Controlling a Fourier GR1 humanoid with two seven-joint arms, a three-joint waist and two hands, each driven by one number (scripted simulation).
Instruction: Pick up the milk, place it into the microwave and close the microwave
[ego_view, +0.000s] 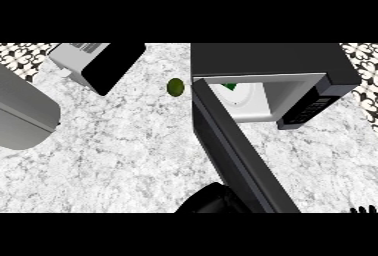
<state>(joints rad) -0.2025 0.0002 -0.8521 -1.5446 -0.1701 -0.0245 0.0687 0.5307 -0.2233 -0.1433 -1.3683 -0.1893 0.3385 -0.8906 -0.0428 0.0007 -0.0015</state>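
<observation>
The microwave (273, 60) stands at the back right with its door (236, 150) swung wide open, running down towards the lower edge. Inside the cavity sits the milk (240, 96), showing only as a small green piece. My left hand (210, 200) shows as a dark rounded shape at the lower edge, right against the outer side of the door near its free end; the lower edge cuts off part of it. Only the fingertips of my right hand (362, 209) show at the lower right corner, pointing up, away from everything.
A small olive-green fruit (176, 86) lies on the counter just left of the microwave's hinge. A white and black appliance (96, 60) stands at the back left. A grey rounded object (22, 115) fills the left edge.
</observation>
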